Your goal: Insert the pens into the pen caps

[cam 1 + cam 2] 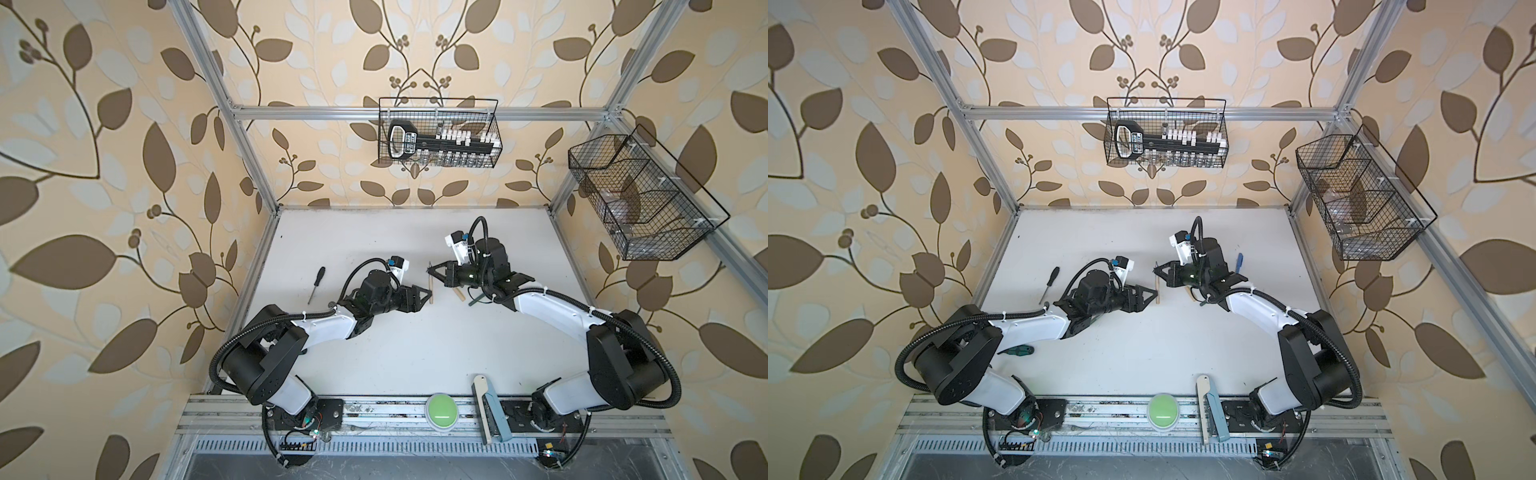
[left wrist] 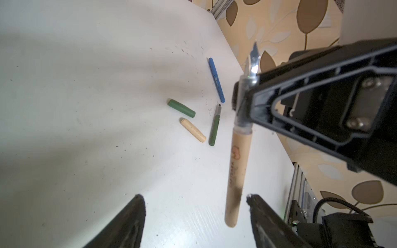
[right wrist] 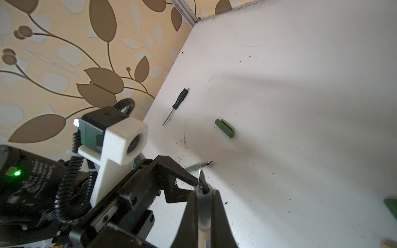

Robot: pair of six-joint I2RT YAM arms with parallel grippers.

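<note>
Beige pen (image 2: 238,163) in right jaws, tail between left jaws.

We see the screwdriver (image 1: 316,284) on the table (image 1: 415,357) at the middle left of a top view, the pen (image 1: 431,284) at the middle, the right gripper (image 1: 430,271) at its upper end and the left gripper (image 1: 428,296) at its lower end.

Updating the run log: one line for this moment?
right claw: shut on beige pen | left claw: open astride pen tail | beige cap: on table
</note>
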